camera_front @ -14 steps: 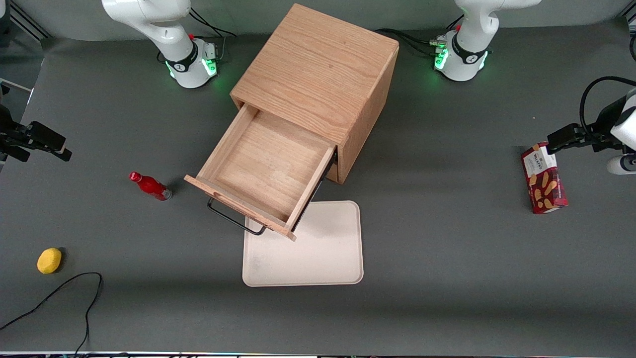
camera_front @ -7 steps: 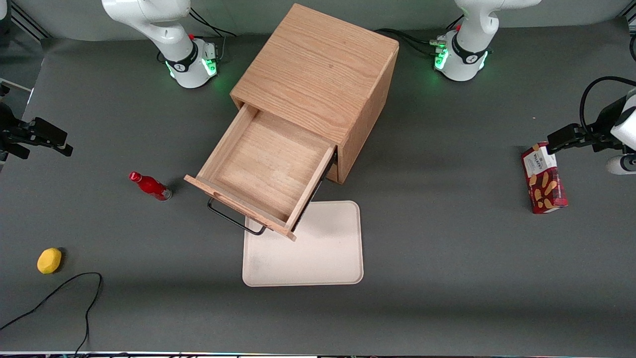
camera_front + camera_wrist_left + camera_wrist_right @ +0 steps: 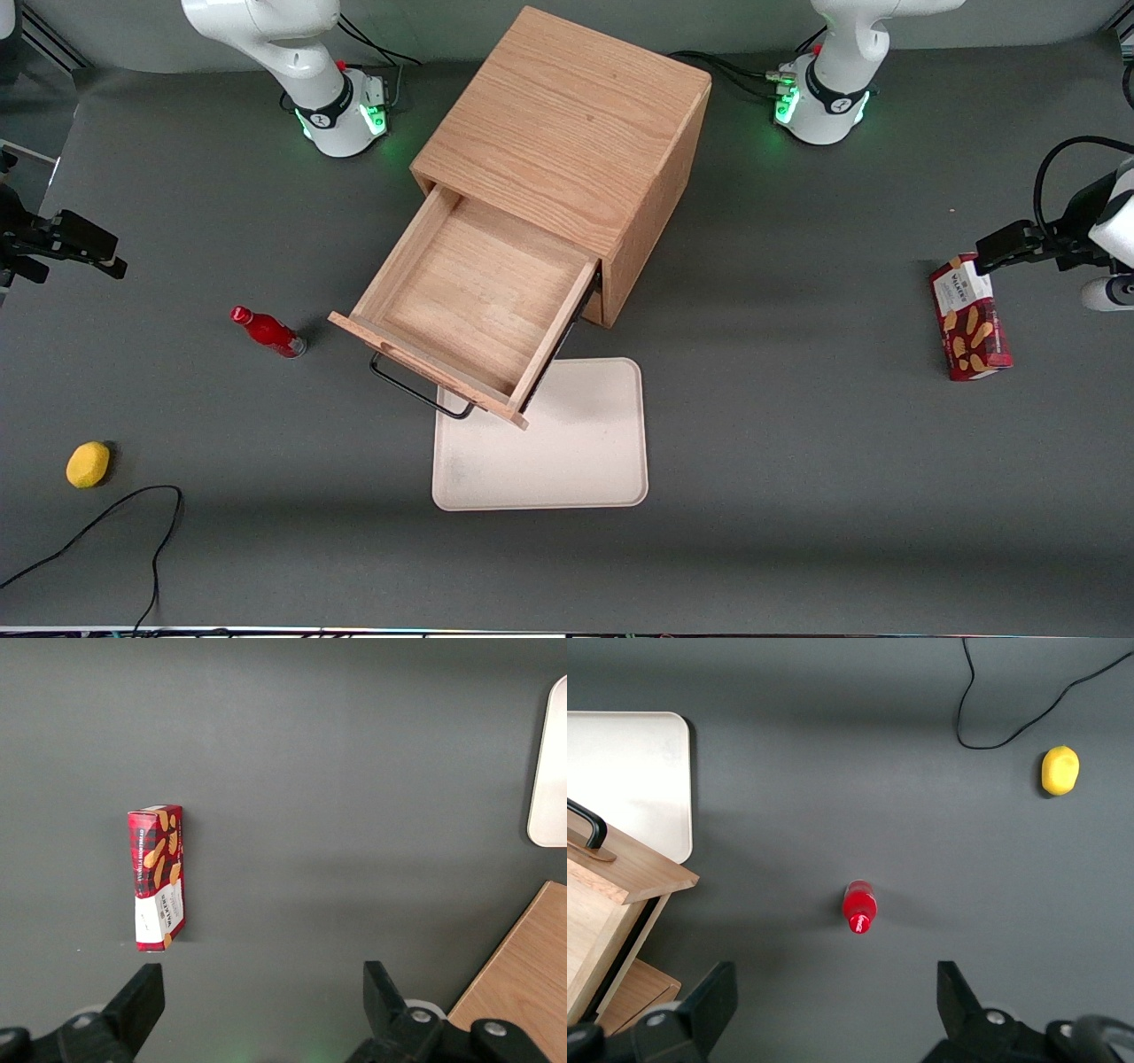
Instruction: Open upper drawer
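The upper drawer of the oak cabinet stands pulled far out, and its inside is bare. Its black bar handle hangs over the edge of the cream tray. The drawer's front and handle also show in the right wrist view. My gripper hovers well away from the drawer at the working arm's end of the table. It is open, with only table between its fingers.
A red bottle lies between my gripper and the drawer. A yellow lemon and a black cable lie nearer the front camera. A red biscuit box lies toward the parked arm's end.
My gripper has stayed in place. The drawer, bottle and tray have not moved.
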{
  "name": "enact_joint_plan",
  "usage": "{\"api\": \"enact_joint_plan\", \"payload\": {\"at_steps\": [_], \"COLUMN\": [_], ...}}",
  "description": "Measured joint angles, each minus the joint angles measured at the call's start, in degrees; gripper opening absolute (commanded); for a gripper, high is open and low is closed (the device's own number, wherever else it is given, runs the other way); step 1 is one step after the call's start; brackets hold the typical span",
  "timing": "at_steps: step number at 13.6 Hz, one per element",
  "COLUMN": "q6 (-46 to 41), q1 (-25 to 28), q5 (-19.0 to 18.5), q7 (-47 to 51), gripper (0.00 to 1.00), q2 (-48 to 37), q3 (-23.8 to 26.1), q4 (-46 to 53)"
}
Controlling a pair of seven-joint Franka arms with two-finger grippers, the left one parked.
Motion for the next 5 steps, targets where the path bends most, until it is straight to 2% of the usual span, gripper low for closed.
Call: {"api": "enact_joint_plan", "payload": {"at_steps": [5], "q6": [-0.01], "q1": [-0.52], "q5": [-0.02], "q7": [0.0], "gripper": [1.0], "q2": [0.05], "q3": [0.75], "q4": [-0.05]}}
